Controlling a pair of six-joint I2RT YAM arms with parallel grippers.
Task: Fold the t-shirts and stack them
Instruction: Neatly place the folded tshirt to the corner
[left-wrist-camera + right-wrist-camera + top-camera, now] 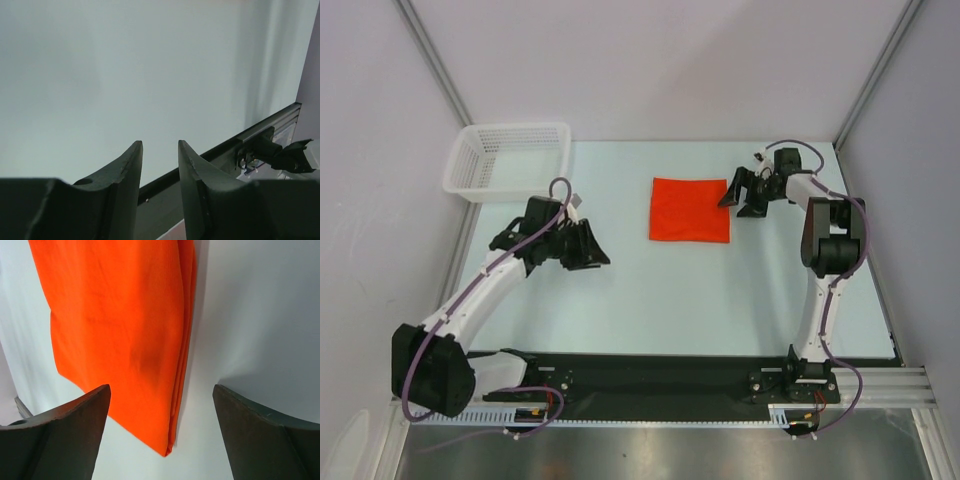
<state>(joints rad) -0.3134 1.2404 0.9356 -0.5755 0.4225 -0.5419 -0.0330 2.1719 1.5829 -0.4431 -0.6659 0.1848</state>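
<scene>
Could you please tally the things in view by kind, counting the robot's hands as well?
Cloth: 1
Basket: 1
Hands: 2 (left hand, right hand)
Total: 4
</scene>
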